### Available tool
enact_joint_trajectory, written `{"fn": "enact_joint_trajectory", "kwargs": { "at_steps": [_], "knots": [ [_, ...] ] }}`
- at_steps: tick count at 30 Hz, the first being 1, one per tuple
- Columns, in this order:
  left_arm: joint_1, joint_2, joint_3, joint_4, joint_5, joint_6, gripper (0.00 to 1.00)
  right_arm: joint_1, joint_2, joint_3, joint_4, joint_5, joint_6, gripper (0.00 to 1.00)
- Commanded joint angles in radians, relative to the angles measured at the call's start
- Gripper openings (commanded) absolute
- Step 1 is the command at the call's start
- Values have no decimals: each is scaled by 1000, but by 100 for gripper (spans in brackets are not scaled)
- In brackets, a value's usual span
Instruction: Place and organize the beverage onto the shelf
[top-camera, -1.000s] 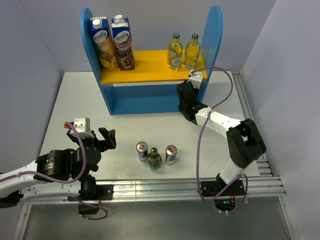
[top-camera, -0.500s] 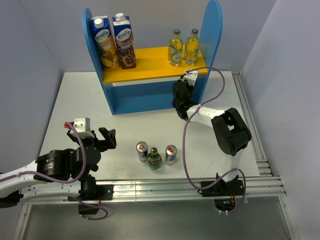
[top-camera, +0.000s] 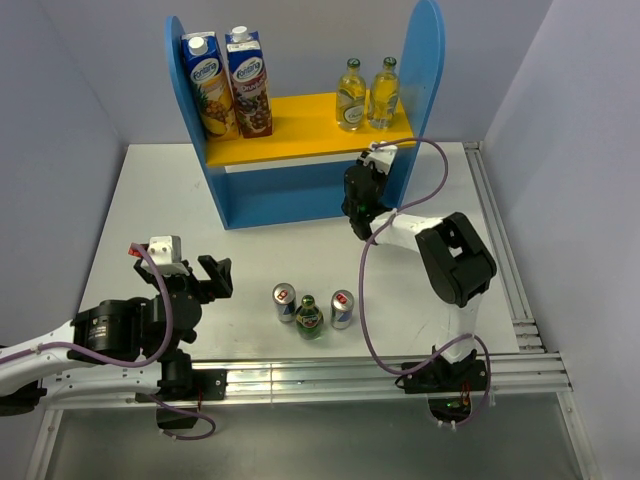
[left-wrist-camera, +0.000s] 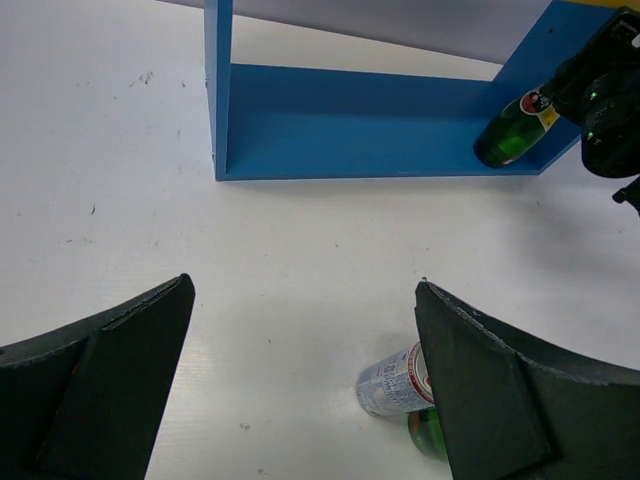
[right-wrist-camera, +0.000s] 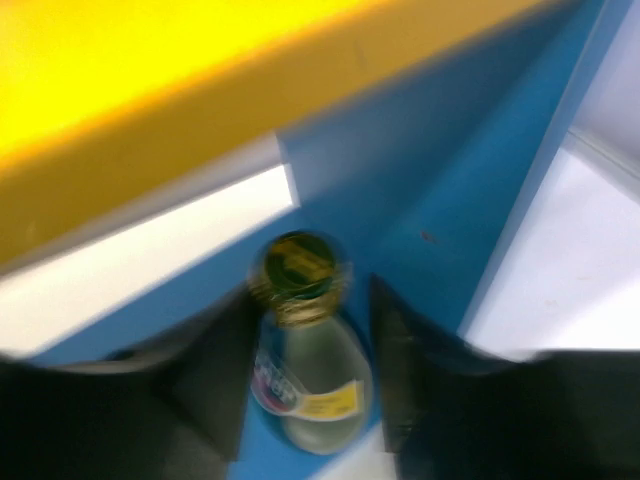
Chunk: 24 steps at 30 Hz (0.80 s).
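Left gripper (top-camera: 208, 276): hovering over table (top-camera: 150, 190) at near left, jaws standing wide apart, holding nothing.
Two cans (top-camera: 284, 302) and dark green bottle (top-camera: 309, 317): sitting clustered at front centre, off shelf (top-camera: 300, 195).
Two yellowish bottles (top-camera: 351, 96): standing at right end of yellow board (top-camera: 290, 135); cartons (top-camera: 228, 85) occupying left end.
Right gripper (top-camera: 356, 205): reaching into lower bay, right corner, fingers (right-wrist-camera: 215, 380) flanking second green bottle (right-wrist-camera: 305, 370) at shoulder. Blur is hiding contact, so cannot tell whether gripping.
Judgement: glass likely handling heavy, rigid, slick, breakable, so gripping at shoulder advisable. Cans likely light, dentable, so gripping mid-body.
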Motion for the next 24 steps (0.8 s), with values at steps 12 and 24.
{"fn": "enact_joint_trajectory", "kwargs": {
  "at_steps": [12,24],
  "knots": [
    [-3,-4,11,36,4,23,99,5,-28,40,-27,-4,28,100],
    [1,-15,8,42,9,29,99,82,-267,-97,-171,46,123,100]
  ]
}}
